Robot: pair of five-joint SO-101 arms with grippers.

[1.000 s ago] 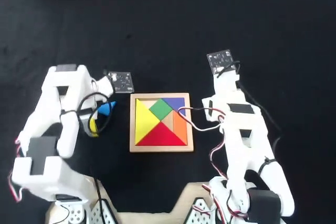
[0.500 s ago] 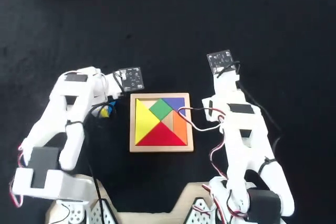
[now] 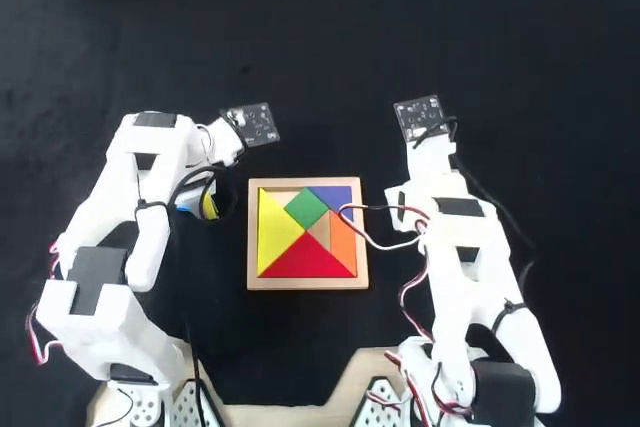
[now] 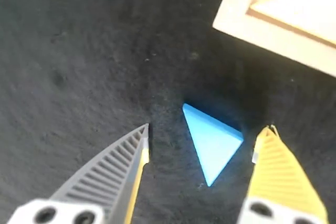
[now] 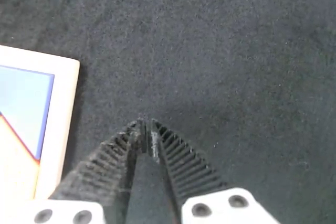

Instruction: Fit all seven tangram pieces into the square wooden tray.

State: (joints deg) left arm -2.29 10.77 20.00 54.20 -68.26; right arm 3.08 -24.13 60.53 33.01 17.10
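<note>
Blue triangle point(image 4: 214, 141) sits within the wide-open left tool point(image 4: 207, 128) (not gripped); right tool point(image 5: 147, 124) closed, empty.

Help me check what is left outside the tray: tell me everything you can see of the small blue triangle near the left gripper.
The blue triangle is a small, flat, light blue piece with a smooth, evenly coloured face and sharp corners, seemingly painted wood. It lies flat on the black cloth, outside the wooden tray and apart from its corner, between the open fingers of the left gripper. Neither finger appears to touch it.
</note>
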